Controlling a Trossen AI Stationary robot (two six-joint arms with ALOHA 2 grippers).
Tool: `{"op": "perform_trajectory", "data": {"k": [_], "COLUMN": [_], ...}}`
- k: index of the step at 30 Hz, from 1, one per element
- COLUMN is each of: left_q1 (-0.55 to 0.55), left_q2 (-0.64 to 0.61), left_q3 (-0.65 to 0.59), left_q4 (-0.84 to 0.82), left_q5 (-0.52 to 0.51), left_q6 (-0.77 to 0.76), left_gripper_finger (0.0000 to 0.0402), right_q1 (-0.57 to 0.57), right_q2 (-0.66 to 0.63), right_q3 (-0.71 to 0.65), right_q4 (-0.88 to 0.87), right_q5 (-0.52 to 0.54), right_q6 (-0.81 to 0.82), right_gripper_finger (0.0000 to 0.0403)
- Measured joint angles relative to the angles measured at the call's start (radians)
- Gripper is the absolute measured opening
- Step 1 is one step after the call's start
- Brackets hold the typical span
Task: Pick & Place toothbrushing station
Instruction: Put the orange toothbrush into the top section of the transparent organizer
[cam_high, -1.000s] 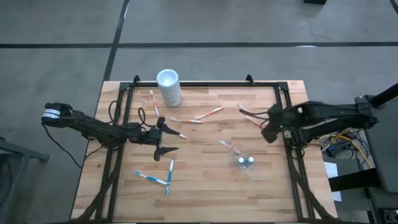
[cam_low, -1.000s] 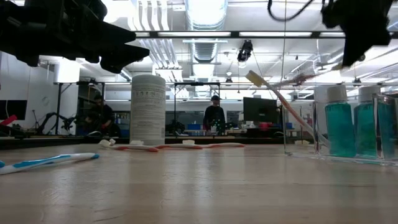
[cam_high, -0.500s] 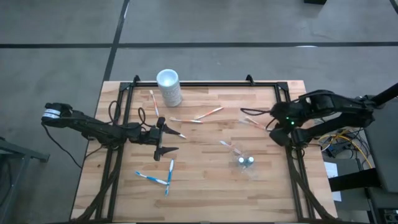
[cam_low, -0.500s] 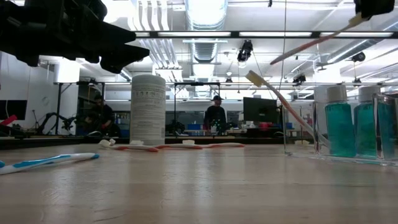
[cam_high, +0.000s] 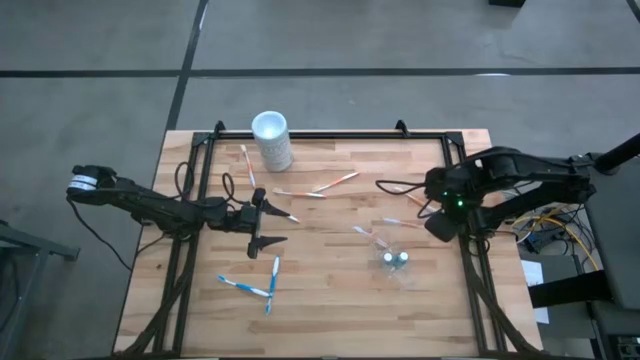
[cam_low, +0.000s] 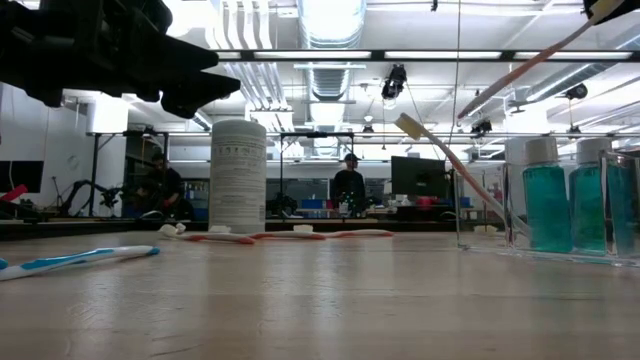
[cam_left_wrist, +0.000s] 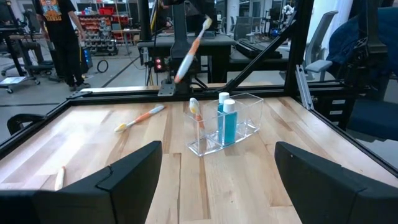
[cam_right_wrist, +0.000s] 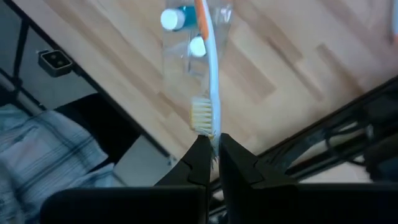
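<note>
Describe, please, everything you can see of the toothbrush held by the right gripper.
The toothbrush is thin, orange and white, plastic by its look, with pale bristles. The right gripper is shut on its bristle end, so the handle points away, lifted clear of the table. In the right wrist view it lines up with the clear holder below. Nothing else touches it.

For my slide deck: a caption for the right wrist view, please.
Right gripper shut on an orange-and-white toothbrush, held above the clear holder.
</note>
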Motion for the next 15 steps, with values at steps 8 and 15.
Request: {"op": "perform_trajectory", "data": {"k": [8, 15], "left_q1": [0.000, 0.000], "left_q2": [0.000, 0.000], "left_q3": [0.000, 0.000], "left_q4": [-0.003, -0.004], "left_q5": [0.000, 0.000], "left_q6": [0.000, 0.000], "left_gripper_finger": [0.0319, 0.0319], "right_q1": [0.000, 0.000], "right_q2": [0.016, 0.042], "right_q3": [-0.052, -0.088], "right_q4": [-0.001, -0.001], "right_q5": [-0.130, -0.215], "right_q6": [0.051, 0.051], "right_gripper_finger": [0.0013, 0.0013]}}
